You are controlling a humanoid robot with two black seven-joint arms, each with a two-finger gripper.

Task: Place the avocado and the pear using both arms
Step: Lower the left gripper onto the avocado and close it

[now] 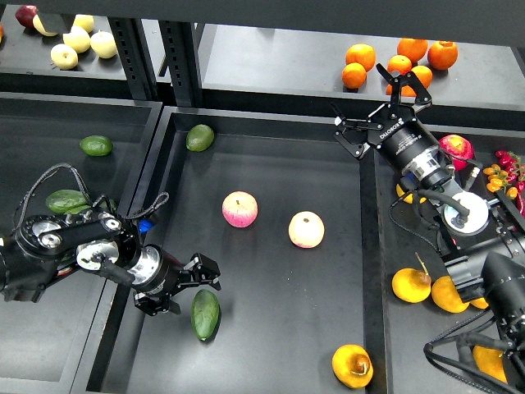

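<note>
Smooth oval avocado (205, 314) beside the wide left pincer (194, 285); right pincer (382, 109) wide.

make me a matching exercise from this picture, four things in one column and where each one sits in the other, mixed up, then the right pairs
Things:
1. avocado
2. pear
3. oranges
4. left gripper

Places:
A. piled on the far shelf, upper right
B. near front edge of the middle tray, right of centre
C. lying in the middle tray's near left part, dark green
D. low over the middle tray, right beside the dark green fruit

Pairs: 1-C, 2-B, 3-A, 4-D
</note>
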